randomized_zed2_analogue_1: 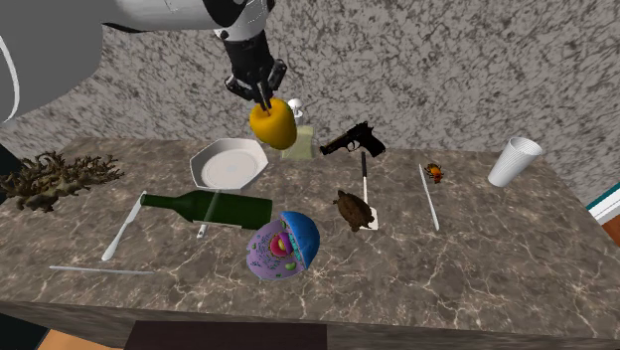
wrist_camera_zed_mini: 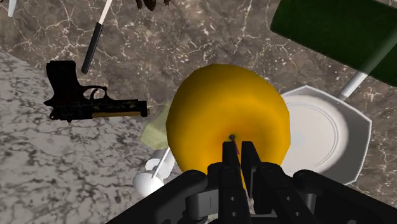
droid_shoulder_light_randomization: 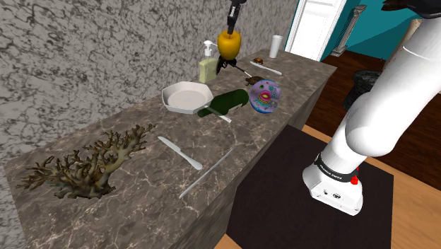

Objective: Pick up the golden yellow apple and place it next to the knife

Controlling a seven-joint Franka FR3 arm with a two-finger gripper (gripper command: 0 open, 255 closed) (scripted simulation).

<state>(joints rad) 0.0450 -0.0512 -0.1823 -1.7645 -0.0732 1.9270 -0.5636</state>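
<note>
Dark marbled counter [droid_shoulder_light_randomization: 141, 205] against a grey veined wall. White arm [droid_shoulder_light_randomization: 381, 106] reaches over it. Green bottle [randomized_zed2_analogue_1: 214, 207] lies on its side, just beside the white plate [randomized_zed2_analogue_1: 231, 164]. Golden yellow apple [droid_shoulder_light_randomization: 229, 44] is raised clear of the counter, above the soap dispenser [droid_shoulder_light_randomization: 208, 67], between plate and black pistol [randomized_zed2_analogue_1: 353, 140]. Gripper [wrist_camera_zed_mini: 240, 149]: fingers pinched nearly together on the apple's top, holding it. Pale knife [droid_shoulder_light_randomization: 180, 152] lies flat on the counter, well apart from the apple, near the brown branching coral [droid_shoulder_light_randomization: 85, 166]
</note>
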